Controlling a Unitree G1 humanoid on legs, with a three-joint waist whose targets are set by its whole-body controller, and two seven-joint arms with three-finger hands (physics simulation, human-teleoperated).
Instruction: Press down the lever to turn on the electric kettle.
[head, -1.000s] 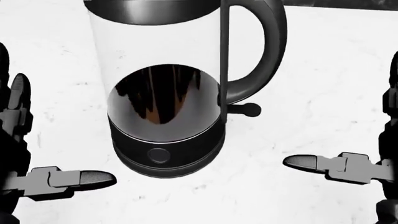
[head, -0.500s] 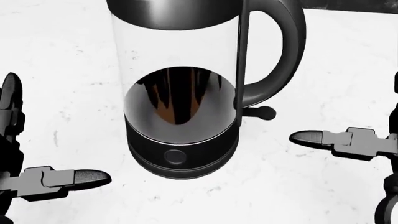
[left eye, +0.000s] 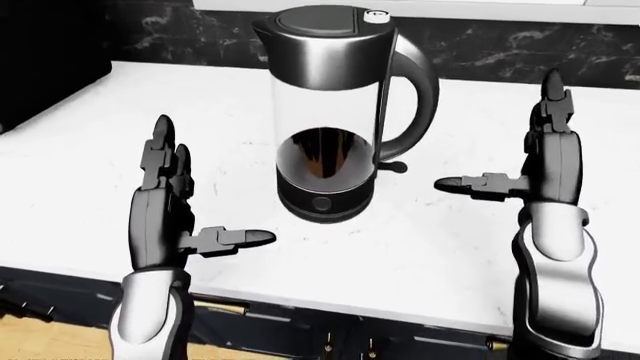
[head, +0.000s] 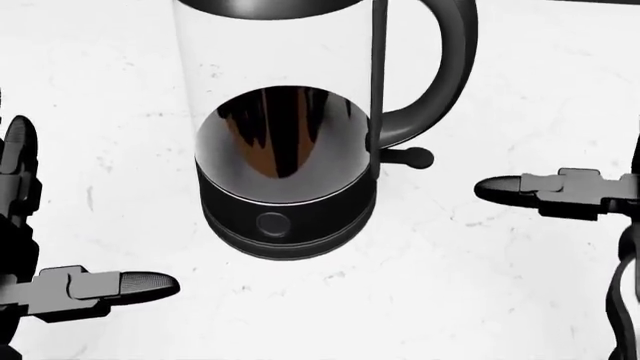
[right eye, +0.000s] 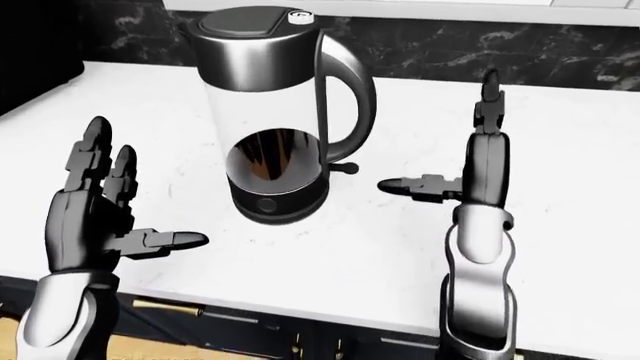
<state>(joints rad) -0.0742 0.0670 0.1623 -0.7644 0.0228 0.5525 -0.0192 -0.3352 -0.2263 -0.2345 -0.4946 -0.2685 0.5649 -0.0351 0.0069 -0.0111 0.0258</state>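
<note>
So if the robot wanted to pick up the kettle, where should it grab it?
Probably the curved handle of the kettle. It loops out on the view's right, leaving a gap for fingers, and the right hand already stands open on that side. The glass body looks too wide and smooth.

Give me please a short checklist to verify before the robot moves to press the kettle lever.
1. Lever visible at the handle's foot, nothing covering it: ok.
2. Electric kettle upright on the white counter: ok.
3. Right hand open, thumb pointing toward the lever, not touching: ok.
4. Left hand open, apart from the kettle: ok.
5. Lever already pressed or not: cannot tell.
</note>
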